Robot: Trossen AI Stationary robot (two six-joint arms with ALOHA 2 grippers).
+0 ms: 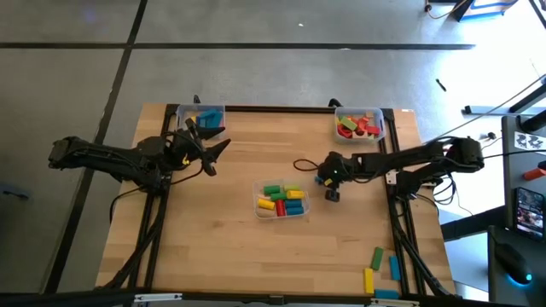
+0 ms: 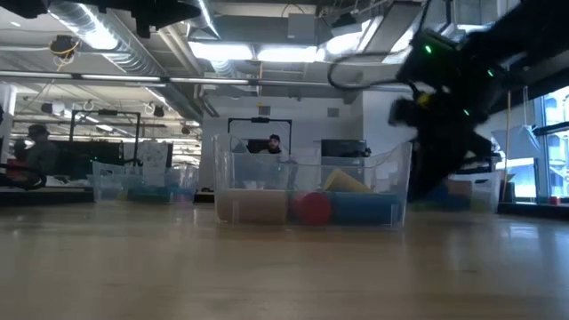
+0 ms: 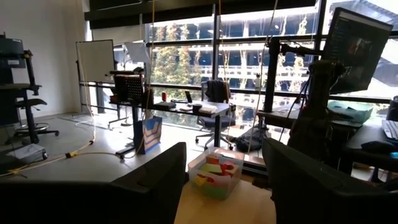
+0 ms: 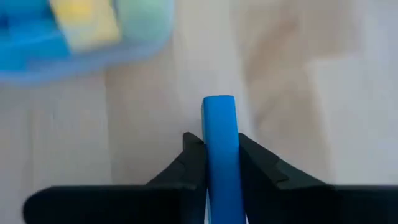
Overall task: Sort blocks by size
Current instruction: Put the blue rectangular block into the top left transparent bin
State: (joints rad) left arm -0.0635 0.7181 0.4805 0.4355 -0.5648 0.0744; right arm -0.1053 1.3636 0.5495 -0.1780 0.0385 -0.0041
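My right gripper is shut on a blue block over the middle of the table, just right of the clear centre bin, which holds green, yellow, red and blue blocks. The same bin shows in the right wrist view and the low view. My left gripper is open and empty at the far left, beside the far-left bin with blue blocks. Several loose blocks lie flat at the near right. My right gripper pinches the blue block by its two long sides between its two fingers. The fingers lie along the block, and its flat free end sticks out past the fingertips. The fingers point down at the table wood.
A far-right bin holds red, orange and green blocks; it also shows in the left wrist view. A black cable on my right arm hangs in the air beside my right gripper. Bare wood lies at the table's near left.
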